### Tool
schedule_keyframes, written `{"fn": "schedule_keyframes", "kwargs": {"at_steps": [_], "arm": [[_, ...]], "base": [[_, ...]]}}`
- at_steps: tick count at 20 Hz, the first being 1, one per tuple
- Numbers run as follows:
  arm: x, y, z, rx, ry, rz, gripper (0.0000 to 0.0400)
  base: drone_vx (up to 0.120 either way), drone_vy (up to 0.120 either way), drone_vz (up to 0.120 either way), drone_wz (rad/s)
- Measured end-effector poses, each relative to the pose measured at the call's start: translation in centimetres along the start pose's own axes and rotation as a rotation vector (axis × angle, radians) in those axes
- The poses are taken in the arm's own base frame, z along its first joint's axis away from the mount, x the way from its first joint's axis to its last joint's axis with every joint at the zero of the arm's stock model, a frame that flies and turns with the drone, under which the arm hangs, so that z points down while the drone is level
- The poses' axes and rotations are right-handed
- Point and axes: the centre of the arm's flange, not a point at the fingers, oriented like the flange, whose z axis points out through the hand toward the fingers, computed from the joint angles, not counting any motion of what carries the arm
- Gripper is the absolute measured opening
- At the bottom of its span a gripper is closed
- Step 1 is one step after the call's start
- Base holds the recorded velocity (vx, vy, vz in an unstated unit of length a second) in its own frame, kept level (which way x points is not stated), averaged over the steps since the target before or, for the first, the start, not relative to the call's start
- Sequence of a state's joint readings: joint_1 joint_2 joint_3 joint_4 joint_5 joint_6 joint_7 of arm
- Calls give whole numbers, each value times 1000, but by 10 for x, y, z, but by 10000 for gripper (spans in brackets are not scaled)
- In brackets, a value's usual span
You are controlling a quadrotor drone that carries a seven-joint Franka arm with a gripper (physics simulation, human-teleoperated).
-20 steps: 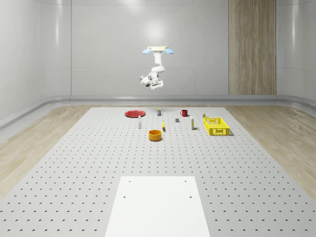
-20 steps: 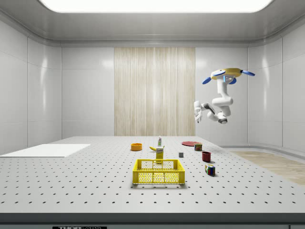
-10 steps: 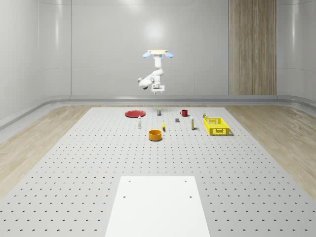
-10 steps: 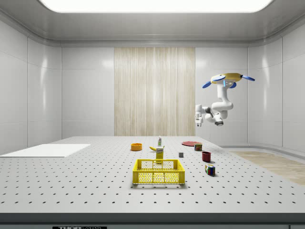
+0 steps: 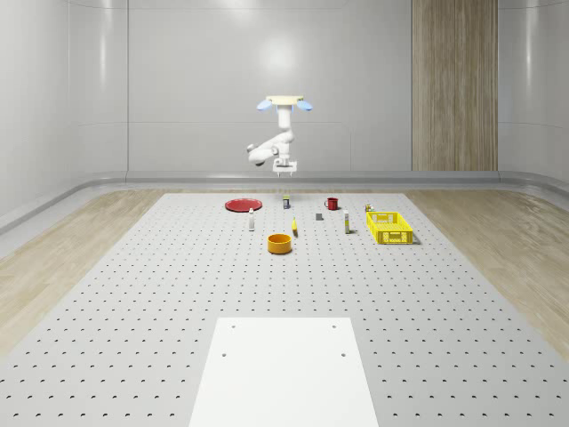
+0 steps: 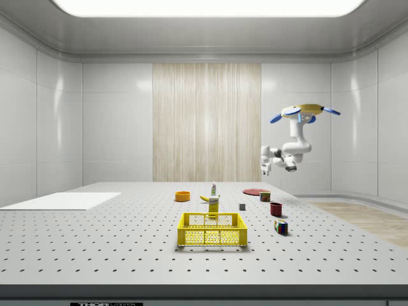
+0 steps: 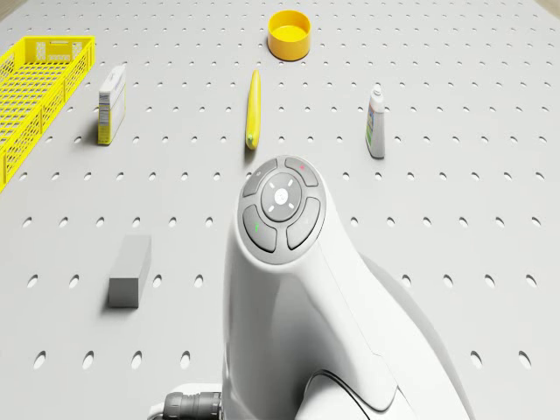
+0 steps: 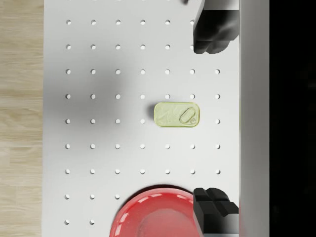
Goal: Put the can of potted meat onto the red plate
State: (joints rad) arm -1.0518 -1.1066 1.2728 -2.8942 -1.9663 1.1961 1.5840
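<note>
From the whole-scene view I have the drone [image 5: 284, 102] hovering high in the upper middle of the frame, over the far end of the table [image 5: 178, 294]; the arm hangs folded below it with the gripper [image 5: 284, 167] pointing down, directly above the can of potted meat [image 5: 285, 203]; the red plate [image 5: 242, 205] lies just left of the can in this frame, so the carry should be short once I have it.

In the side view the drone [image 6: 305, 111] sits at the right of the frame, well above the table, and the gripper [image 6: 268, 167] is still clear of the can [image 6: 265, 196], so I judge this an approach and not a grasp yet.

The drone view looks past the arm's wrist at a banana [image 7: 253, 108], an orange bowl [image 7: 290, 34] and a yellow crate [image 7: 39, 74]; none of these matter to my job.

In the wrist view the can [image 8: 177, 114] lies flat near the frame's centre, its pull-tab lid up, between the two dark fingertips [image 8: 212, 32], which stand wide apart and hold nothing; the plate's rim [image 8: 148, 210] shows at the lower edge.
</note>
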Motion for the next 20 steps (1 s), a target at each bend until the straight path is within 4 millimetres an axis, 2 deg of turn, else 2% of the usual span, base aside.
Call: {"fn": "schedule_keyframes", "kwargs": {"at_steps": [8,10,17,20], "arm": [[0,0,0,-3,4,0,400],[0,0,0,-3,4,0,400],[0,0,0,-4,4,0,400],[0,0,0,-4,5,0,400]], "base": [[20,0,-120,0],[0,0,0,0],[0,0,-120,0],[0,67,-120,0]]}}
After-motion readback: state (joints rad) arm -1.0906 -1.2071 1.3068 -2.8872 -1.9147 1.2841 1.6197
